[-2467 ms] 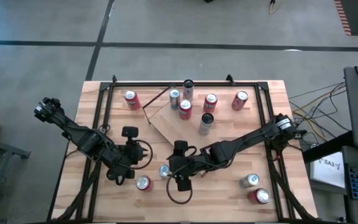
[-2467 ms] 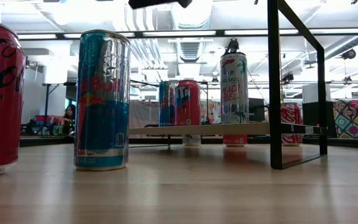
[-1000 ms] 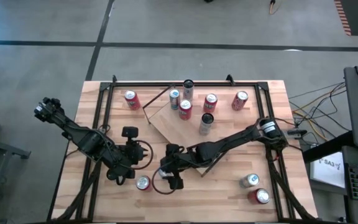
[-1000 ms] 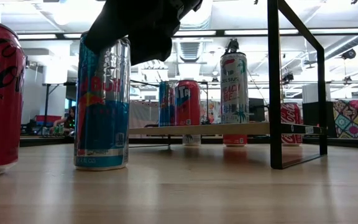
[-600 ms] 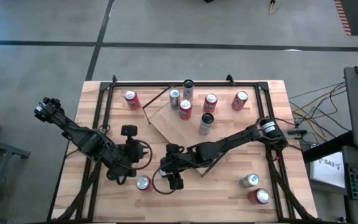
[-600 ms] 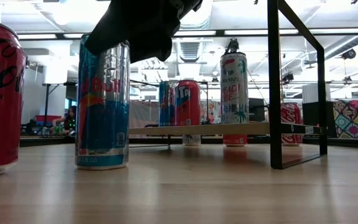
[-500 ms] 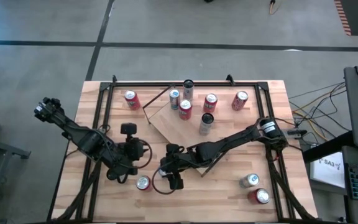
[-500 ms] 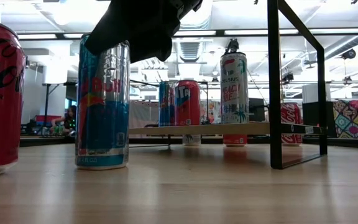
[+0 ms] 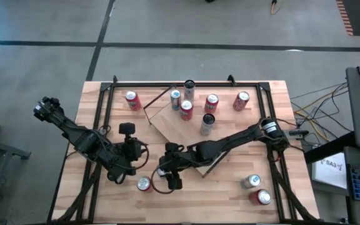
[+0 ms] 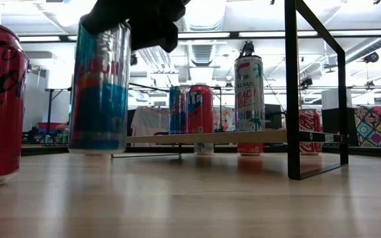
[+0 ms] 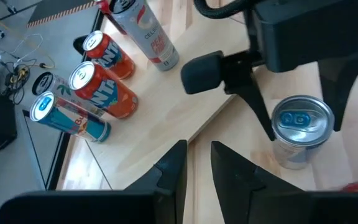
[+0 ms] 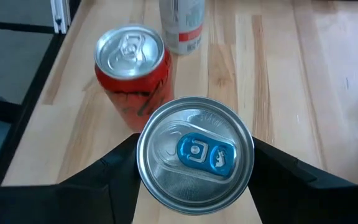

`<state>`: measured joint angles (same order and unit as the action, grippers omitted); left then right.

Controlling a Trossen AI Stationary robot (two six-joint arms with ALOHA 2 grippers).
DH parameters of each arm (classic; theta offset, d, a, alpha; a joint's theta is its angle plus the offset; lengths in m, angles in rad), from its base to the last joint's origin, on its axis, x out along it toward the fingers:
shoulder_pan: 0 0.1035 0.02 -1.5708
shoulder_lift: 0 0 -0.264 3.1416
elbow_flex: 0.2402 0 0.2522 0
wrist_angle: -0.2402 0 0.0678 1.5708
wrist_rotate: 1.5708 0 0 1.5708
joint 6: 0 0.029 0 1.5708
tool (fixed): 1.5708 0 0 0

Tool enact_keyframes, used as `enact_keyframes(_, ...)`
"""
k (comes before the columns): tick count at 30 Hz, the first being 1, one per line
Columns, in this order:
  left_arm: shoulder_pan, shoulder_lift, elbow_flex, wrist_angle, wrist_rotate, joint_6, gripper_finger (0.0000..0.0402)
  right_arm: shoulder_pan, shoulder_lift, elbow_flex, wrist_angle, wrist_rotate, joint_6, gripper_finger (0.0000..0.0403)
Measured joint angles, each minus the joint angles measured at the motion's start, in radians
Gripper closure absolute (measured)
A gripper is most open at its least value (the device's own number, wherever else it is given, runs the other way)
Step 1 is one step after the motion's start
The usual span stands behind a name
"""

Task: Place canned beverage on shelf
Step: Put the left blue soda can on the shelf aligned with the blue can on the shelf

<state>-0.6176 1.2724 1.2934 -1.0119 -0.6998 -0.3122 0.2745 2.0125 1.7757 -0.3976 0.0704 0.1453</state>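
- Since a moment ago, the blue can [image 10: 100, 86] has come up off the worktop [image 10: 197, 198] in my right hand [image 9: 165, 172], and my left hand [image 9: 127, 154] has shifted a little.
- My left hand hovers slightly open and empty near the front left of the worktop, just beside the held can.
- A red can [image 9: 144, 184] stands just in front, near the blue one.
- My right hand grasps the blue can by its sides, near the top.
- Behind it lies the shelf [image 9: 179, 127], turned at an angle, with several cans on it.
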Motion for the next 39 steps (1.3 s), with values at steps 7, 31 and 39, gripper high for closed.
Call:
enact_keyframes(7,-0.074,-0.021,0.0,0.0,-0.1,-0.008,0.0345,-0.019,0.0,0.069,-0.02,0.008,-0.011,0.0173)
enact_keyframes(31,-0.215,-0.061,0.0,-0.02,-0.262,-0.006,0.0345,-0.191,0.0,0.135,-0.031,0.129,0.152,0.0172)
enact_keyframes(39,-0.215,-0.06,0.0,-0.027,-0.262,-0.006,0.0345,-0.24,0.0,0.135,-0.03,0.189,0.157,0.0172)
